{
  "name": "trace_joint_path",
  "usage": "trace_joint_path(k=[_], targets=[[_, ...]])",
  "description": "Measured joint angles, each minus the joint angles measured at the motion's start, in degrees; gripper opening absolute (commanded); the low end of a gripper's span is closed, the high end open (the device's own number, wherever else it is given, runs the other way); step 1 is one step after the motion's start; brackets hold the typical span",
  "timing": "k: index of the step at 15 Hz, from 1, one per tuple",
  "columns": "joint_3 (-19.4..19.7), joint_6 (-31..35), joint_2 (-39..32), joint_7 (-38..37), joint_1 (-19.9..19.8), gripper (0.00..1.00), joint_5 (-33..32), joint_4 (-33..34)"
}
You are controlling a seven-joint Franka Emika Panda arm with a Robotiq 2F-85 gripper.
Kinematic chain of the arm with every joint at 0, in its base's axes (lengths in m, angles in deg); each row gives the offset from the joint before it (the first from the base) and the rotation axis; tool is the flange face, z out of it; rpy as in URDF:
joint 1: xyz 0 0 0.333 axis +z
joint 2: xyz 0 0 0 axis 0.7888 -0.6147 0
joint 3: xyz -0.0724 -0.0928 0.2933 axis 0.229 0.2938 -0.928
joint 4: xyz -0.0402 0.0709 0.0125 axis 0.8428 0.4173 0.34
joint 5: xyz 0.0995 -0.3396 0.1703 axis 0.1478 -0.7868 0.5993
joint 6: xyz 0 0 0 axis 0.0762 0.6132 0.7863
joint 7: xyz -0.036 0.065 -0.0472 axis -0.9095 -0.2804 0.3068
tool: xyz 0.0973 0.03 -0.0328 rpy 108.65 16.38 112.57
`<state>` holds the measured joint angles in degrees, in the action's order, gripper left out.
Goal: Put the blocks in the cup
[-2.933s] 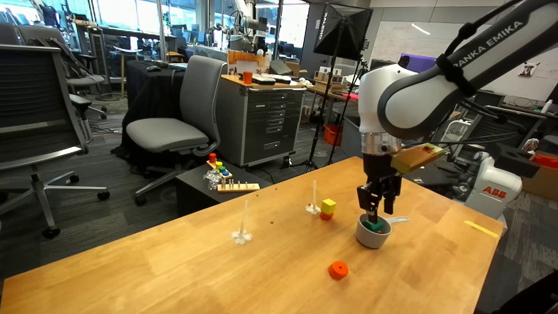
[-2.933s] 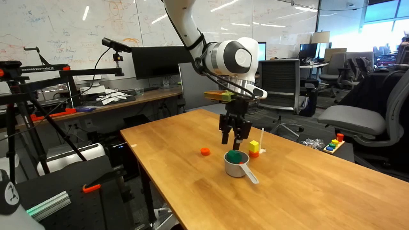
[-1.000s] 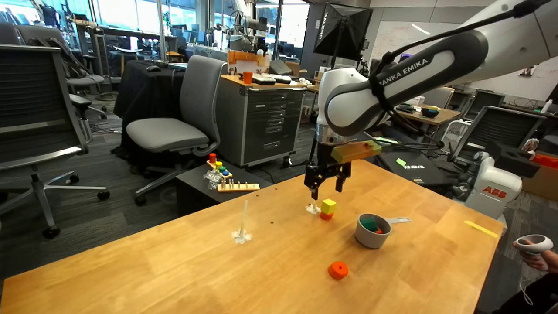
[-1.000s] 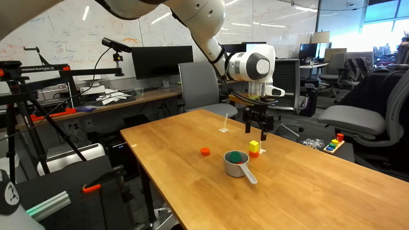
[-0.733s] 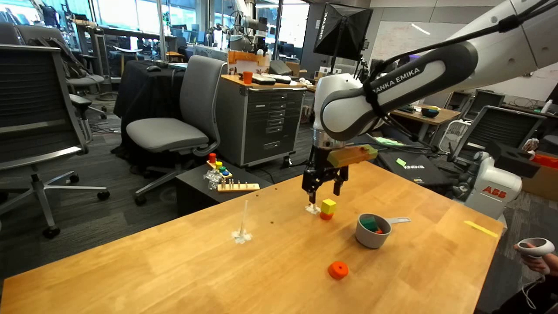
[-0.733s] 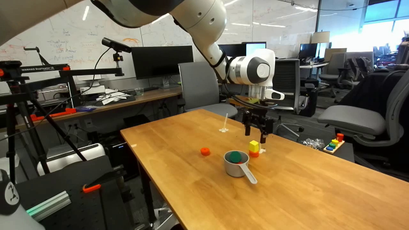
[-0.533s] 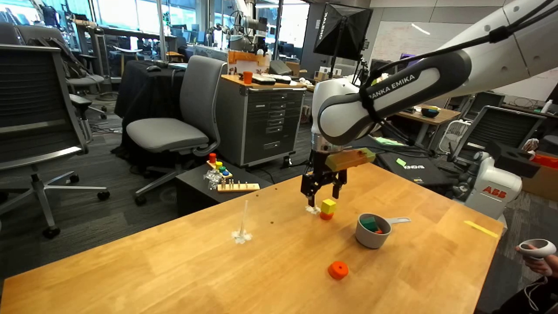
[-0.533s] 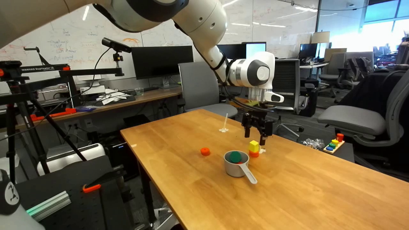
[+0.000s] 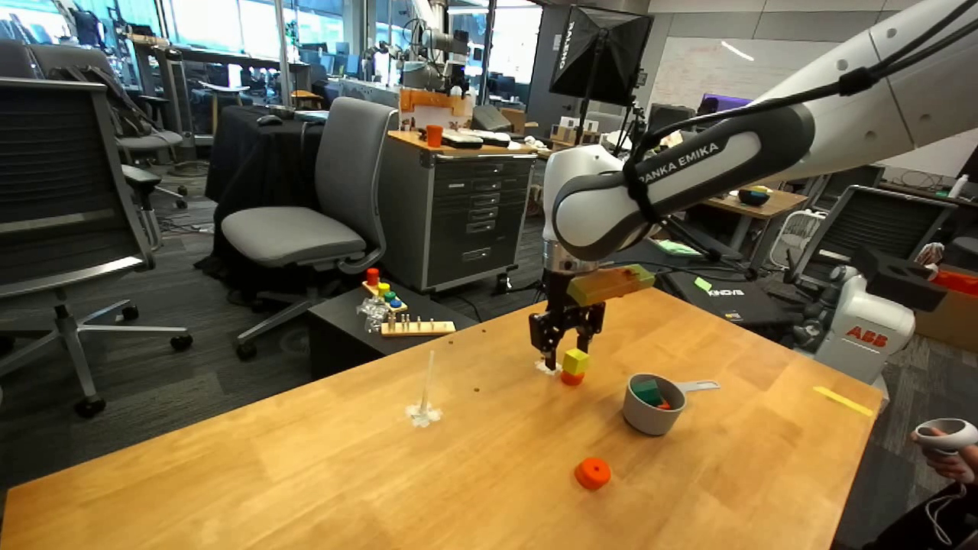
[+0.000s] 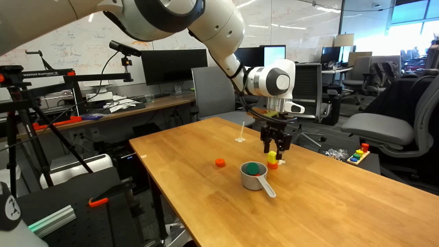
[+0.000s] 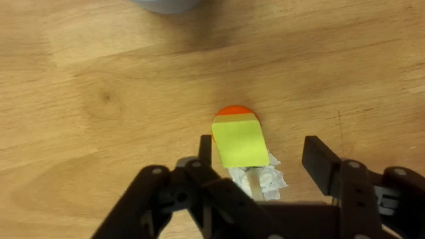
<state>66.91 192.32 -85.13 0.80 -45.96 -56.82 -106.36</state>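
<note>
The yellow block (image 9: 576,361) sits on a round orange block (image 9: 572,379); the stack also shows in an exterior view, yellow (image 10: 272,156) over orange (image 10: 272,166). In the wrist view the yellow block (image 11: 242,142) mostly covers the orange one (image 11: 235,109). My gripper (image 9: 568,354) is open and low over the stack. In the wrist view its fingertips (image 11: 259,147) stand either side of the yellow block, the left one closer. The grey cup (image 9: 651,416) stands nearby, holding a green block (image 9: 646,392) and a red piece (image 9: 665,406). Its edge shows in the wrist view (image 11: 169,6).
A loose orange disc (image 9: 593,473) lies on the table near the cup. A thin stick stands in white tape (image 9: 546,367) right beside the stack. Another taped stick (image 9: 428,382) stands farther along. The cup's handle (image 10: 267,188) sticks out sideways.
My gripper has left the cup, moved over to the yellow block and come down with its fingers open. The green block stays in the cup.
</note>
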Motion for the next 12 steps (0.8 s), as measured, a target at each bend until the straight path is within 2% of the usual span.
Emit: trace_joint_path(k=[4, 5, 12], targets=[[0.1, -0.9, -0.1, -0.2, -0.2, 0.11, 0.0, 0.5], [0.1, -1.1, -0.1, -0.3, -0.2, 0.08, 0.0, 0.6], [-0.1, -1.7, 0.7, -0.4, -0.1, 0.09, 0.2, 0.7]])
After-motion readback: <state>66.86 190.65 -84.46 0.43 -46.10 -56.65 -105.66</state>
